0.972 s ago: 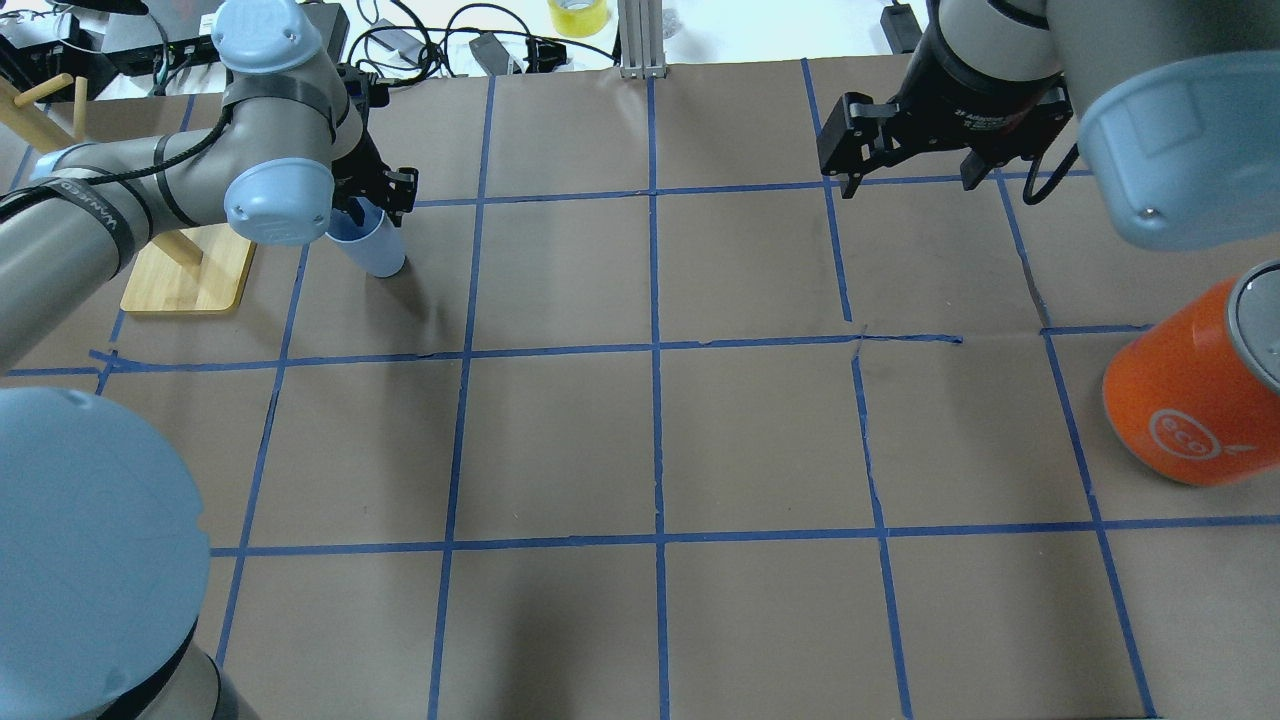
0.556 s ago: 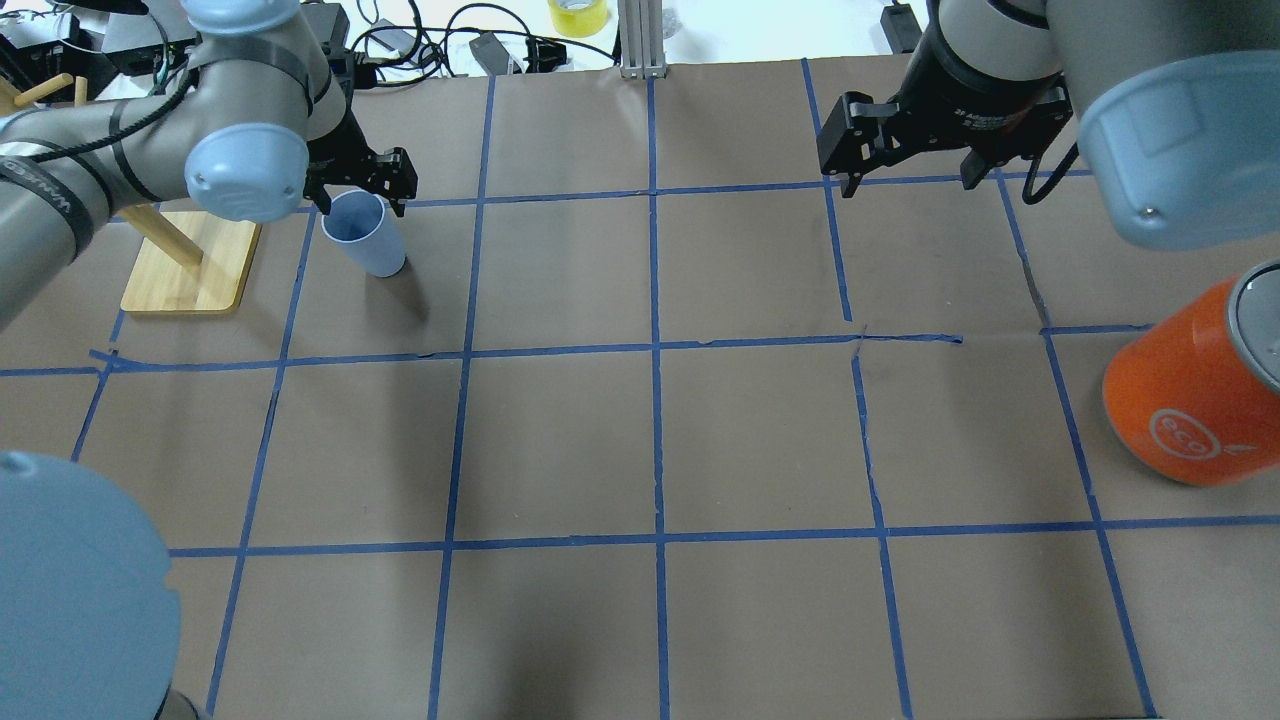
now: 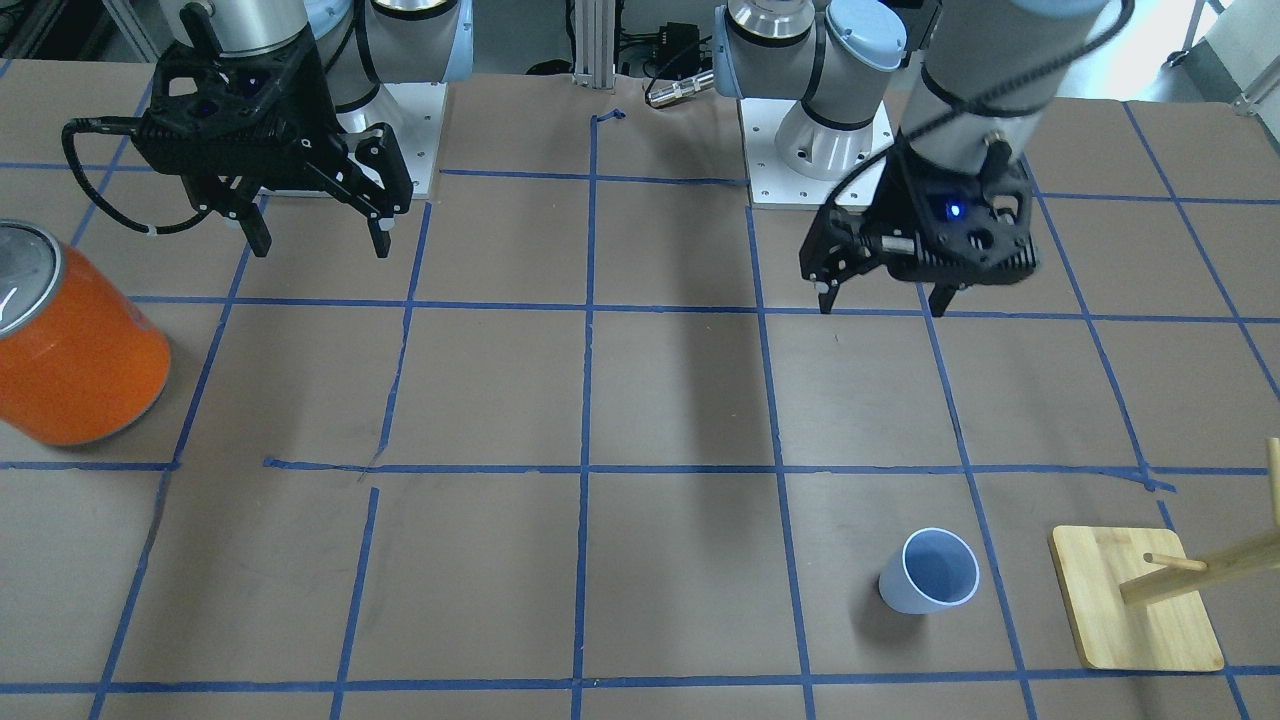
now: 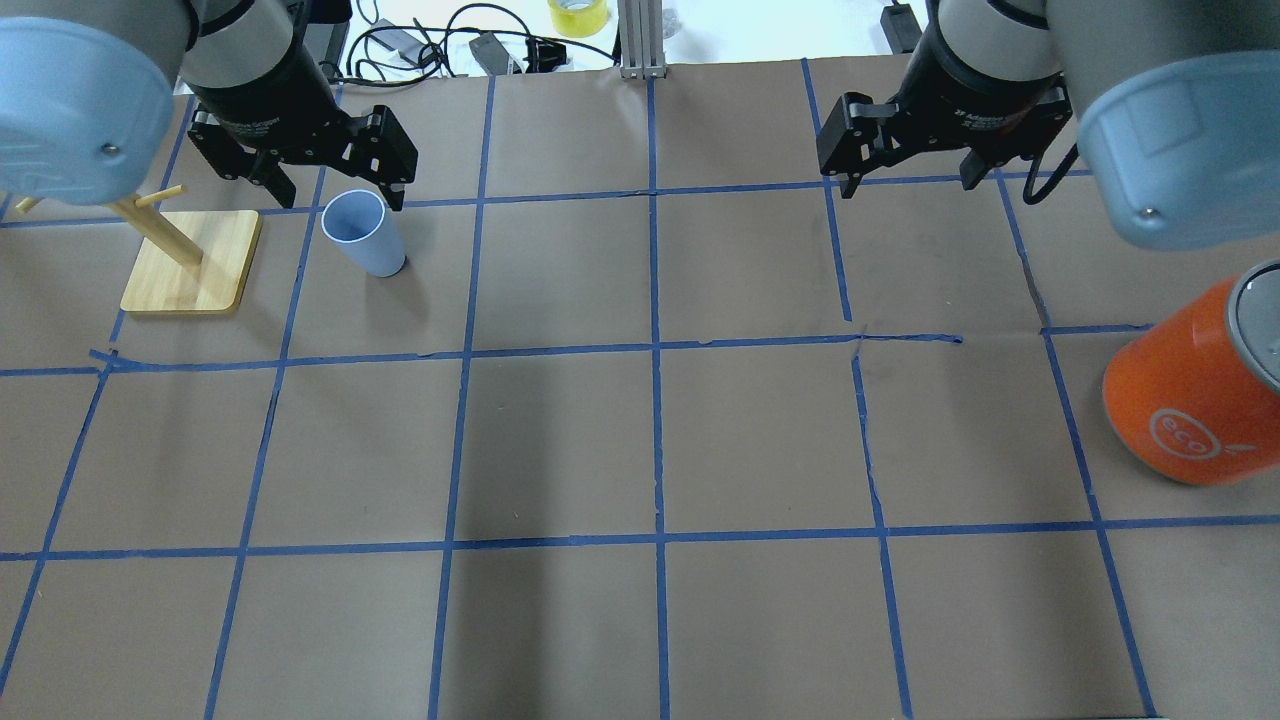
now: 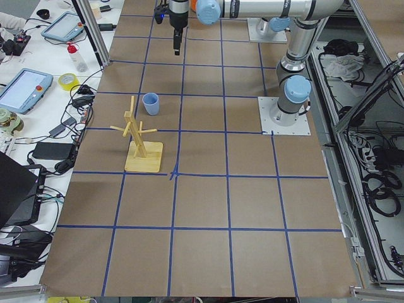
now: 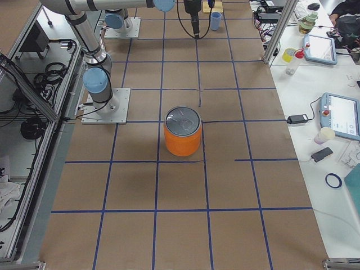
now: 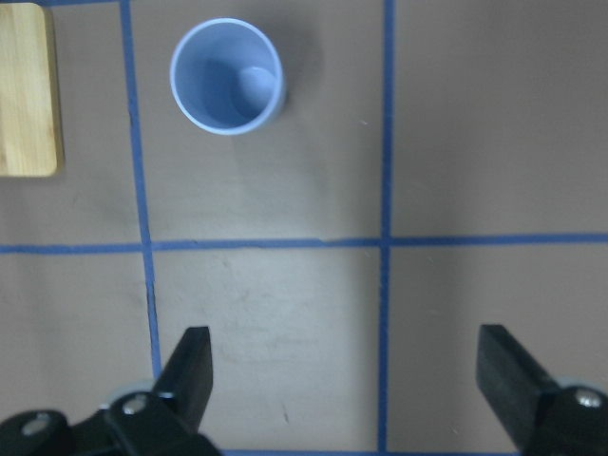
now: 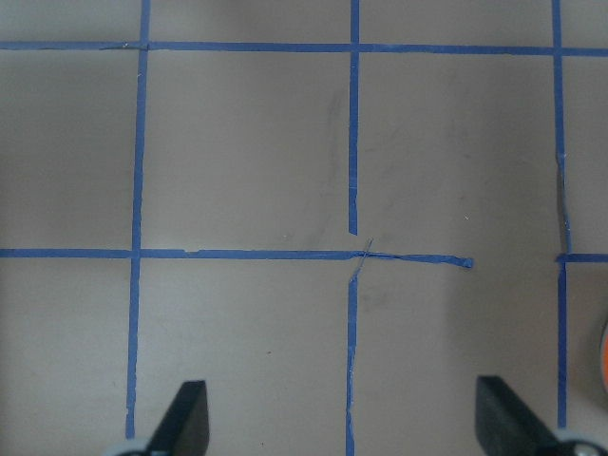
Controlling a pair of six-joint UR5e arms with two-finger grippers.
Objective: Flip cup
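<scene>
The cup (image 4: 363,235) is a small pale blue tumbler. It stands upright, mouth up, on the brown paper next to the wooden rack; it also shows in the front view (image 3: 930,572) and the left wrist view (image 7: 228,76). My left gripper (image 4: 335,192) is open and empty, raised well above the table and set back from the cup toward the robot base (image 3: 880,305). Its fingers (image 7: 190,370) frame bare paper. My right gripper (image 4: 910,183) is open and empty, hovering over the far side of the table (image 3: 322,245).
A wooden peg rack on a bamboo base (image 4: 190,260) stands just left of the cup. A large orange cylinder with a silver top (image 4: 1190,400) stands at the right edge. Blue tape lines grid the paper-covered table (image 4: 650,440). Cables and a tape roll lie beyond the far edge.
My left gripper has come off the cup, risen and pulled back, and its arm swung away. The cup stays upright in place. The right arm has not moved.
</scene>
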